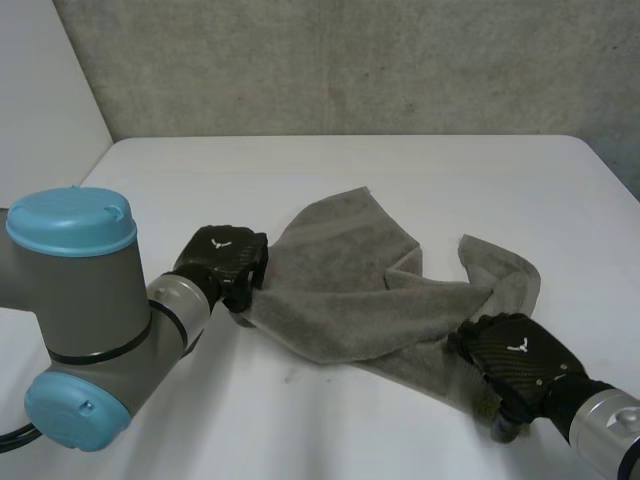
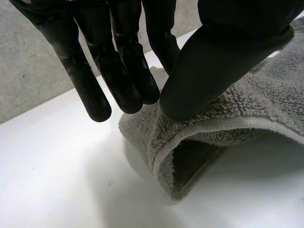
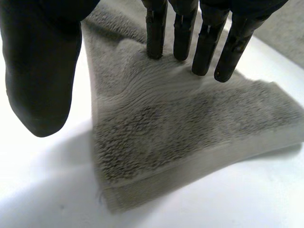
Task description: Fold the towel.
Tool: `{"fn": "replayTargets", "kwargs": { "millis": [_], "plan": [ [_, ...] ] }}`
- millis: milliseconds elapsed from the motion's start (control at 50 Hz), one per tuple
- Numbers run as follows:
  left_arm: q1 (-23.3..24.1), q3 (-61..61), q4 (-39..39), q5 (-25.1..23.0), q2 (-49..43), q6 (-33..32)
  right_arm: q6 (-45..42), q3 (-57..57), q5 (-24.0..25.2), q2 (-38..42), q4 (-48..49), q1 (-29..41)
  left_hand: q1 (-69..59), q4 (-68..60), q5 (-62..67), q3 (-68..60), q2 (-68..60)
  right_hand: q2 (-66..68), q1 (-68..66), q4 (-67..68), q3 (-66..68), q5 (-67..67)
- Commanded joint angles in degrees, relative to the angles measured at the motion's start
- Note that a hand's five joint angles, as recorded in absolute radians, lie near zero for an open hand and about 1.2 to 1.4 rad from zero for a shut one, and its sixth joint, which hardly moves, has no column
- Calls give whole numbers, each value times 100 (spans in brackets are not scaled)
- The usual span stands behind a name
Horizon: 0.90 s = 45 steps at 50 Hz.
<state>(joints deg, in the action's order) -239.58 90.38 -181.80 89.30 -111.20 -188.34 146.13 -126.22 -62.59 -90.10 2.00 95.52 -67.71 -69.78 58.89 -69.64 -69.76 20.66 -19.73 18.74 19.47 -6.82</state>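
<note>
**Towel held at one point on the tabletop**

Head view: I see the grey towel (image 1: 350, 290) lying crumpled across the centre of the frame on the white tabletop (image 1: 300, 170). One flap reaches toward the upper middle and another is bunched at centre right. My left hand (image 1: 225, 258) sits at centre left, at the towel's left edge. My right hand (image 1: 515, 350) sits at lower right, on the towel's near right end.

Left wrist view: the thumb (image 2: 218, 57) bears on the hemmed edge near a corner, with the straight fingers (image 2: 123, 76) on the far side, so this hand pinches the towel. The hem under it curls up off the tabletop, leaving a dark hollow beneath.

Right wrist view: the fingers (image 3: 204, 47) are straight and slightly spread, their tips resting on the towel's pile. The thumb (image 3: 42, 66) stands clear of the cloth, over bare tabletop, so this hand grips nothing. A hemmed corner lies flat beneath its palm.
</note>
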Motion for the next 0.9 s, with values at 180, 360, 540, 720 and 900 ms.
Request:
{"fn": "replayTargets", "kwargs": {
  "millis": [180,360,540,720,900],
  "plan": [
    [-1,6,-4,-9,-77,-1,-6,291,-87,1240,819,54,-1229,-1022,1111,-1036,-1024,-251,158,-59,-133,-133],
    [-1,-3,-13,-9,-103,-1,12,397,-105,1355,1259,54,-1229,-1022,1111,-1036,-1024,524,-617,715,642,-908],
    [-1,6,-13,-9,-103,-1,12,520,-105,1512,1312,63,-1229,-1022,1111,-1036,-1024,910,-1003,1102,1028,-1294],
    [-1,14,-13,-17,-112,-1,-6,634,-105,1697,1399,63,-1229,-1022,1111,-1036,-1024,1281,-1373,1472,1399,-1665],
    [-1,14,-13,-17,-112,-1,-6,731,-105,1768,1417,63,-1229,-1022,1111,-1036,-1024,1583,-1676,1775,1702,-1968]
  ]
}}
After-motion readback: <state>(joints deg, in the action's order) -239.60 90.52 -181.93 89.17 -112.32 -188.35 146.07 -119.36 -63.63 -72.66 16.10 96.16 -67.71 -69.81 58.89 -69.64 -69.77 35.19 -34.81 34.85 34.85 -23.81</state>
